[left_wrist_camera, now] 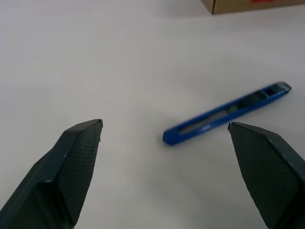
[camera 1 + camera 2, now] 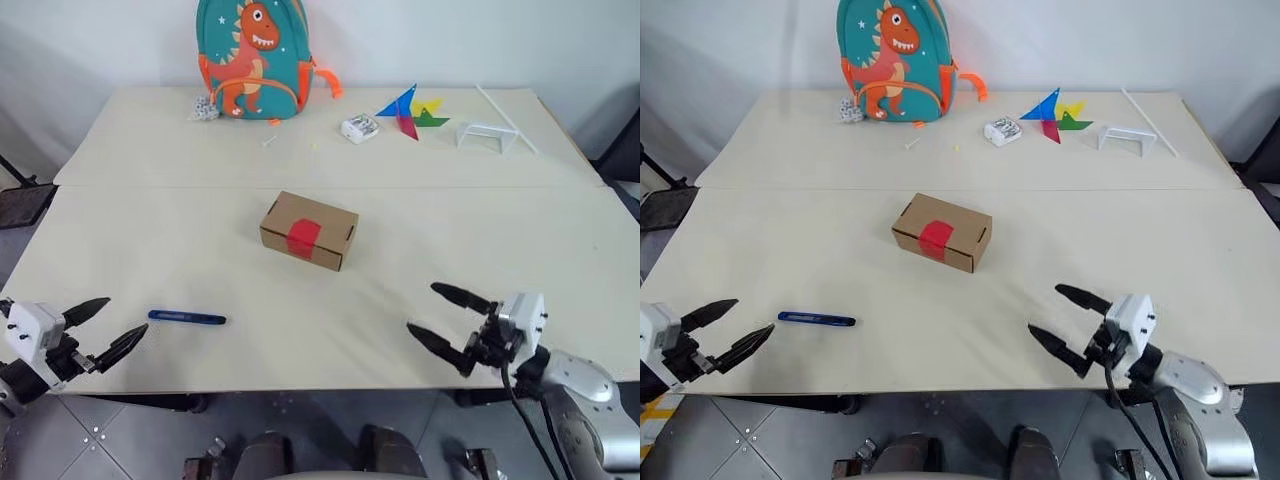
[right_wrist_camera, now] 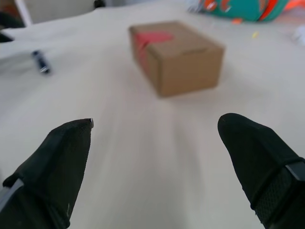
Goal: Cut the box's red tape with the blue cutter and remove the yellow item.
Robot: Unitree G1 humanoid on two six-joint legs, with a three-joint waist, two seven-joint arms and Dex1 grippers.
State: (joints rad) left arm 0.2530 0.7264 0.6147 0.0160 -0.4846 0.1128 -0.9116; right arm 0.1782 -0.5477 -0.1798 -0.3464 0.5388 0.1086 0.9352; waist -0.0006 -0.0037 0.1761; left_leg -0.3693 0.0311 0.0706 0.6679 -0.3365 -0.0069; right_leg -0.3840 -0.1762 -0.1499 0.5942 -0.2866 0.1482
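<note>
The closed brown box (image 2: 309, 230) lies mid-table, with the red tape (image 2: 303, 237) running over its top and front side. The slim blue cutter (image 2: 187, 317) lies flat near the table's front edge, left of the box. My left gripper (image 2: 112, 326) hovers open at the front left corner, just left of the cutter, nothing between its fingers (image 1: 71, 162). My right gripper (image 2: 440, 314) is open at the front right, pointing toward the box (image 3: 177, 56) from some distance. The yellow item is towards the back of the table.
A dinosaur backpack (image 2: 254, 58) stands at the back edge. Beside it lie a small white object (image 2: 360, 128), a paper pinwheel (image 2: 412, 110) and a white frame with a rod (image 2: 490, 132). A seam (image 2: 300, 187) crosses the table behind the box.
</note>
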